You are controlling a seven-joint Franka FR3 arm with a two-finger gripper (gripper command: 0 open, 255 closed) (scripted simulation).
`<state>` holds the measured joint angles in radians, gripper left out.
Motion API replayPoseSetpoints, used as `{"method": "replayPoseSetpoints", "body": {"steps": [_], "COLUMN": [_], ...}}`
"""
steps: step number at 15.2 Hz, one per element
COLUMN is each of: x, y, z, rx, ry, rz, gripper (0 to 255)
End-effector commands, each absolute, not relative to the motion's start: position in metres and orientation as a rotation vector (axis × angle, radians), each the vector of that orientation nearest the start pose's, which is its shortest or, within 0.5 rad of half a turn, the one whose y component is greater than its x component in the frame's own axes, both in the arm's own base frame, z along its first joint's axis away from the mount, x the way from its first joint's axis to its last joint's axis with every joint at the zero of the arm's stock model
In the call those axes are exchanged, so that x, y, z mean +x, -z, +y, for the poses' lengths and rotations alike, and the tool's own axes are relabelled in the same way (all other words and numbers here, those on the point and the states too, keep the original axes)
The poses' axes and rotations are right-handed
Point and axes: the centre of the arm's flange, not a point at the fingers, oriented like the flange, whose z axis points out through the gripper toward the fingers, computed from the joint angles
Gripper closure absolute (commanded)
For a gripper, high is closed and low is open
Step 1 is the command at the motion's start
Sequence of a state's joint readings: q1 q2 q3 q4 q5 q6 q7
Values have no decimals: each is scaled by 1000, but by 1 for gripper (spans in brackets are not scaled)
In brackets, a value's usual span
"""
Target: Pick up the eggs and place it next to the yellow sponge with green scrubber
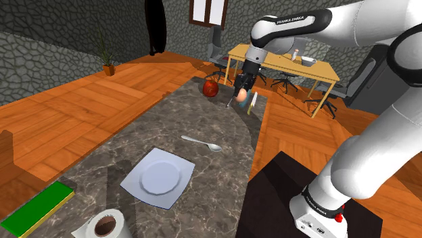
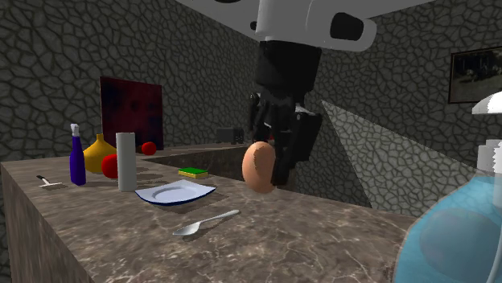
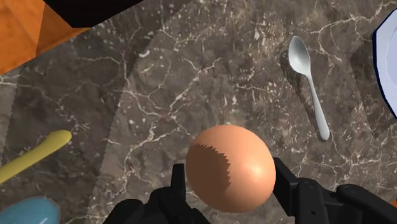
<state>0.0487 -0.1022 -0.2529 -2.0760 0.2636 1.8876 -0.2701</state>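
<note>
The egg (image 2: 259, 167) hangs clear above the marble surface (image 1: 135, 128), clamped between the jaws, which press on its two sides. Its long axis stands nearly upright; which end is the narrow one I cannot tell. In the shoulder view the spoon (image 1: 201, 143) lies at 7 o'clock from it, then the plate (image 1: 159, 177), and well apart at 8 o'clock the yellow sponge (image 1: 37, 206) with its green face. I judge the carry should keep this height over spoon and plate, then lower slowly just beside the sponge, since the egg may roll when released.
</note>
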Motion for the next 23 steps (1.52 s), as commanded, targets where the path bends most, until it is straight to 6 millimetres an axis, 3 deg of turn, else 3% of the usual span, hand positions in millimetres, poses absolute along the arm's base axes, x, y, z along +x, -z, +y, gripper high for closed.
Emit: {"method": "replayPoseSetpoints", "body": {"steps": [1, 23], "x": [507, 472], "y": [-470, -471], "z": [-67, 221], "rx": [-2856, -2856], "ry": [-34, -34], "rz": [37, 37], "gripper": [255, 255]}}
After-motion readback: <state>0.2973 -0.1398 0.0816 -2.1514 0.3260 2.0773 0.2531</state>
